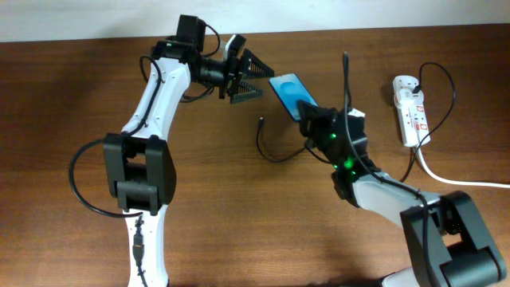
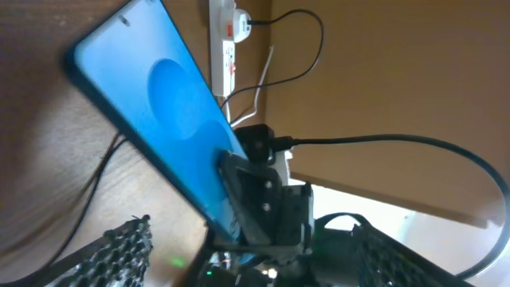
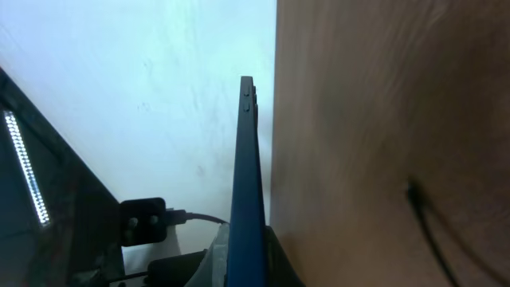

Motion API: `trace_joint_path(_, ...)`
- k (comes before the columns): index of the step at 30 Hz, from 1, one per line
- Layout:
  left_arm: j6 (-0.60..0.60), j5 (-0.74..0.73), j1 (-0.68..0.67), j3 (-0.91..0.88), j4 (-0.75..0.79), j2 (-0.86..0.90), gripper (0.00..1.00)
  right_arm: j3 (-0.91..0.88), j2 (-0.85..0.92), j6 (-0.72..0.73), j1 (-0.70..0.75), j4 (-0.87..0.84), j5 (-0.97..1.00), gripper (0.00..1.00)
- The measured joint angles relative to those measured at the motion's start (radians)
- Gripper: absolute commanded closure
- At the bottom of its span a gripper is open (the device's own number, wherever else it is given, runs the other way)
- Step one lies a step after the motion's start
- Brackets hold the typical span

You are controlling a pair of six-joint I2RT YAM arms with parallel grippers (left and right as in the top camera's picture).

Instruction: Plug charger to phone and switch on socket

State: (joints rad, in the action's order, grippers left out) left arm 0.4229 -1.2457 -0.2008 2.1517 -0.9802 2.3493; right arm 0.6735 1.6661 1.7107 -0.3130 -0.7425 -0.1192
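Observation:
The phone [image 1: 287, 86], with a light-blue screen, is held tilted off the table by my right gripper [image 1: 309, 117], which is shut on its lower end. In the right wrist view the phone [image 3: 248, 167] shows edge-on between the fingers [image 3: 249, 271]. In the left wrist view its screen [image 2: 147, 100] faces the camera. My left gripper [image 1: 256, 80] is open and empty just left of the phone; its fingers [image 2: 255, 267] frame the bottom of the left wrist view. The charger's thin black cable [image 1: 266, 148] loops on the table, with its tip [image 1: 261, 121] lying free. The socket [image 1: 410, 110] lies at the far right.
The socket's thick white cord [image 1: 458, 182] runs off to the right edge. A white plug [image 1: 420, 80] sits in the strip, which also shows in the left wrist view [image 2: 225, 44]. A robot cable [image 1: 347, 76] stands up behind the right gripper. The wooden table [image 1: 239, 231] ends at the wall.

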Motion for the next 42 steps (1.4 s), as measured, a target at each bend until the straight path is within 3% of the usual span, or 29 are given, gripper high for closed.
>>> trace_joint_path(12,0.185,0.035,-0.026,0.000,0.024,0.000,0.40,0.107,0.003,0.021,-0.016,-0.014,0.051,0.96)
trace_joint_path(19,0.337,0.071,-0.027,0.000,0.060,0.000,0.40,0.107,0.003,0.021,-0.016,-0.014,0.051,0.96)
trace_joint_path(26,0.456,0.124,-0.051,0.000,0.184,0.000,0.43,0.107,0.003,0.021,-0.018,0.012,0.051,0.96)
trace_joint_path(30,0.485,0.161,-0.076,0.000,0.212,0.000,0.56,0.107,0.003,0.022,-0.029,0.012,0.051,0.96)
trace_joint_path(35,0.502,0.204,-0.092,0.000,0.218,0.000,0.66,0.107,0.003,0.021,-0.034,0.013,0.044,0.96)
trace_joint_path(42,0.506,0.250,-0.091,0.000,0.219,0.000,0.71,0.107,0.003,0.021,-0.034,0.018,0.039,0.96)
